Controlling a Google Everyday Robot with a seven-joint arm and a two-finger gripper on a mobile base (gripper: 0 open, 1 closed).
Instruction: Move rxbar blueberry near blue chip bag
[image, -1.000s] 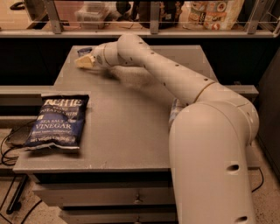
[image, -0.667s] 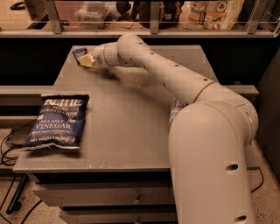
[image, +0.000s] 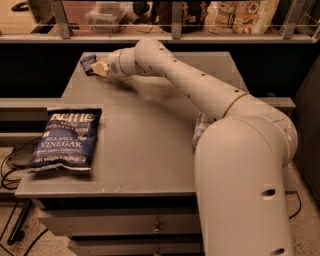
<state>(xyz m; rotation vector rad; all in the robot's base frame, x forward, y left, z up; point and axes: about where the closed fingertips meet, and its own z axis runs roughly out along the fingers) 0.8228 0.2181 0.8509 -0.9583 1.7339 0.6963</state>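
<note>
The rxbar blueberry, a small dark navy wrapper, is at the far left corner of the grey table. My gripper is at the bar's right end, low over the table, and looks shut on it. The bar sticks out to the left of the pale fingertips and is slightly tilted. The blue chip bag, large and dark blue with white "Sea Salt & Vinegar" lettering, lies flat at the front left of the table, well apart from the bar and the gripper.
My arm stretches from the base at the right across the table's far half. A shelf rail with bags and containers runs behind the table. Cables hang off the left edge.
The gripper has stayed at the far left corner. The bar now shows more to the left of the fingertips and looks a little tilted. The chip bag has not moved.
</note>
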